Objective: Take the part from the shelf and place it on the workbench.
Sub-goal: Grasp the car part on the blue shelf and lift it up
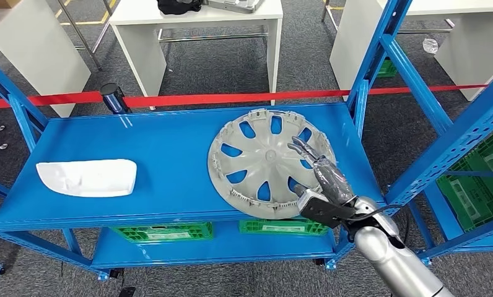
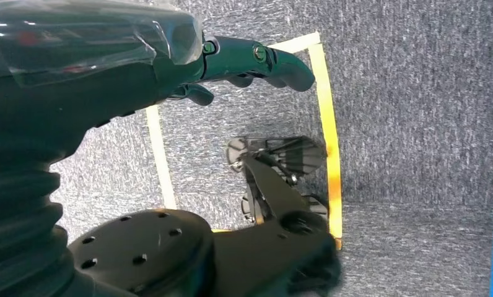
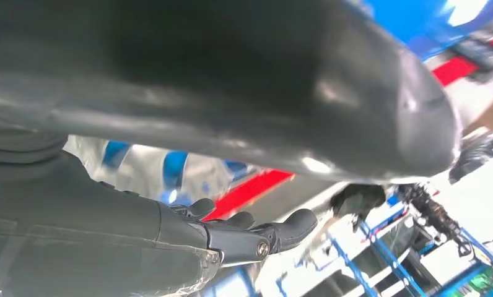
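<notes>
A grey wheel cover [image 1: 262, 164] lies on the right half of the blue shelf [image 1: 170, 154], its near rim at the shelf's front edge. My right hand [image 1: 321, 170] reaches over the cover's right side, fingers stretched out and apart above the spokes. In the right wrist view the cover [image 3: 145, 167] shows in the wide gap between the thick thumb and the dark fingers [image 3: 256, 238]; nothing is clamped. A white moulded part [image 1: 86, 177] rests on the shelf's left side. My left hand [image 2: 170, 55] hangs over the grey floor, fingers loosely extended, holding nothing.
Green crates [image 1: 163, 232] sit on the lower shelf level, and another green crate [image 1: 479, 179] is in the rack at the right. Blue uprights [image 1: 368, 74] frame the shelf. A red barrier tape [image 1: 231, 98] runs behind it, with white tables [image 1: 194, 25] beyond.
</notes>
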### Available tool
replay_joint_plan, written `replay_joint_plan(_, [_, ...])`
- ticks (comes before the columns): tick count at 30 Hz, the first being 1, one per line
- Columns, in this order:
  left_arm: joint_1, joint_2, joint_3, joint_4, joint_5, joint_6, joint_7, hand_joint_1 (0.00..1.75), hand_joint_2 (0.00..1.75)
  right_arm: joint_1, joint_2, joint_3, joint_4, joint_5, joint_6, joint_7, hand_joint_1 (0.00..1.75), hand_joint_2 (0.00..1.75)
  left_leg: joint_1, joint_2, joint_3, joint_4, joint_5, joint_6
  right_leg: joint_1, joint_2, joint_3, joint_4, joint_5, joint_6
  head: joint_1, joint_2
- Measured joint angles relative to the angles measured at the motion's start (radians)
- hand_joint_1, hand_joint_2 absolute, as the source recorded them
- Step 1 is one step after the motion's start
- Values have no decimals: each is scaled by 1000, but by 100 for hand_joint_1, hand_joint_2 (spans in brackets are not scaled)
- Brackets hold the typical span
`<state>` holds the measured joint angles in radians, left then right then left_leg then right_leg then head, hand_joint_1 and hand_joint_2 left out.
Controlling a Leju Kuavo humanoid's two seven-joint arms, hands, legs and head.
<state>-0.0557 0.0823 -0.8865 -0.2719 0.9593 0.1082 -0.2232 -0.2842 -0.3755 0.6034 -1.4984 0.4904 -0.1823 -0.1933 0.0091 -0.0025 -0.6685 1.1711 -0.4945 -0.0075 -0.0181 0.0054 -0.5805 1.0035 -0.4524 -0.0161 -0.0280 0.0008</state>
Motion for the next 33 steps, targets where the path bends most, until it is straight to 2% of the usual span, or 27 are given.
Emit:
replay_joint_plan(2, [0, 2, -2, 1, 4, 2, -2, 0, 175, -4, -11, 5, 0, 58, -27, 4, 0, 0, -5, 0, 65, -128, 43, 12, 5, 2, -1, 1, -1, 3, 1, 0])
replay_joint_plan(3, [0, 2, -3, 2, 5, 2, -2, 0, 175, -5, -16, 7, 1, 79, -39, 6, 0, 0, -9, 1, 80, -160, 48, 17, 6, 2, -3, 1, 0, 5, 1, 0])
replay_joint_plan(5, [4, 3, -3, 2, 11, 0, -2, 0, 175, -5, -26, 12, 2, 120, -57, 9, 0, 0, -14, 2, 86, -173, 48, 23, 5, 2, -5, -3, 2, 14, 1, 0])
replay_joint_plan(7, [7, 4, -4, 2, 17, -4, 0, 0, 175, -4, -37, 14, 3, 164, -73, 14, 0, 0, -11, 2, 95, -189, 57, 33, 3, 1, -12, 11, -7, 21, 2, 0])
replay_joint_plan(9, [9, 4, -4, 2, 22, -6, 1, 0, 175, -2, -50, 14, 3, 211, -88, 23, 0, 0, -7, 3, 102, -203, 66, 42, 3, 0, -53, 96, -49, 19, 4, 0])
replay_joint_plan(11, [10, 5, -4, 2, 27, -6, 1, 0, 175, 6, -62, 14, 4, 265, -103, 28, 0, 0, -8, 2, 101, -204, 68, 45, 3, 0, -118, 231, -100, 17, 5, 0])
replay_joint_plan(12, [11, 5, -4, 2, 29, -6, 2, 0, 175, 12, -68, 14, 5, 294, -110, 29, 0, 0, -8, 1, 100, -203, 67, 45, 2, 0, -139, 275, -112, 21, 6, 0])
replay_joint_plan(13, [11, 5, -4, 2, 31, -6, 2, 0, 175, 16, -74, 14, 6, 319, -118, 29, 0, 0, -8, 0, 100, -202, 67, 45, 0, -1, -143, 281, -108, 28, 6, 0])
replay_joint_plan(15, [11, 5, -4, 2, 33, -7, 2, 0, 175, 18, -86, 14, 9, 355, -129, 29, 0, 0, -7, -1, 100, -197, 65, 42, -4, -2, -99, 190, -65, 46, 6, 0])
replay_joint_plan(17, [11, 4, -4, 2, 33, -8, 2, 0, 175, 17, -91, 13, 10, 367, -133, 29, 0, 0, -6, -1, 100, -192, 62, 38, -7, -3, -57, 107, -32, 57, 6, 0])
replay_joint_plan(22, [11, 4, -4, 1, 33, -8, 2, 0, 175, 17, -92, 13, 10, 370, -134, 29, 0, 0, -6, -1, 100, -191, 61, 37, -7, -4, -46, 86, -26, 59, 6, 0])
replay_joint_plan(24, [10, 5, -4, 1, 33, -8, 2, 0, 175, 16, -97, 13, 10, 378, -136, 30, 0, 0, -10, -1, 96, -182, 55, 29, -7, -4, -22, 41, -14, 48, 6, 0])
replay_joint_plan(25, [10, 7, -4, 1, 34, -8, 3, 0, 175, 16, -101, 13, 11, 381, -138, 30, 0, 0, -11, 0, 93, -177, 52, 23, -7, -3, -13, 23, -9, 37, 6, 0])
replay_joint_plan(26, [10, 8, -4, 1, 34, -8, 3, 0, 175, 16, -104, 13, 11, 386, -139, 30, 0, 0, -10, 0, 68, -123, 21, 12, -7, -2, -4, 6, -4, 23, 5, 0])
replay_joint_plan(27, [10, 9, -4, 1, 34, -8, 3, 0, 175, 16, -106, 13, 12, 389, -139, 30, 0, 0, -7, 1, 34, -54, -14, 4, -7, -2, -5, 6, -3, 14, 4, 0])
replay_joint_plan(28, [10, 9, -5, 1, 34, -8, 4, 0, 175, 16, -108, 14, 13, 393, -139, 30, 0, 0, -3, 1, -5, 28, -52, -4, -7, -1, -6, 6, -2, 6, 3, 0])
replay_joint_plan(29, [10, 9, -5, 1, 34, -8, 5, 0, 175, 16, -109, 15, 14, 397, -139, 30, 0, 0, -2, 1, -44, 108, -86, -9, -5, -1, -6, 6, -2, 3, 2, 0])
replay_joint_plan(30, [10, 9, -5, 1, 35, -8, 6, 0, 175, 15, -110, 17, 16, 401, -139, 30, 0, 0, -1, 1, -55, 128, -84, -8, -4, -1, -6, 6, -2, 3, 2, 0])
replay_joint_plan(31, [10, 9, -5, 1, 35, -8, 6, 0, 175, 13, -112, 19, 17, 406, -139, 30, 0, 0, -1, 1, -45, 104, -62, -4, -2, -1, -5, 6, -2, 3, 2, 0])
replay_joint_plan(33, [9, 10, -5, 1, 36, -8, 7, 0, 175, 3, -115, 23, 20, 417, -142, 26, 0, 0, -6, 1, 22, -34, 6, 11, 1, 1, -3, 6, -2, 4, 2, 0])
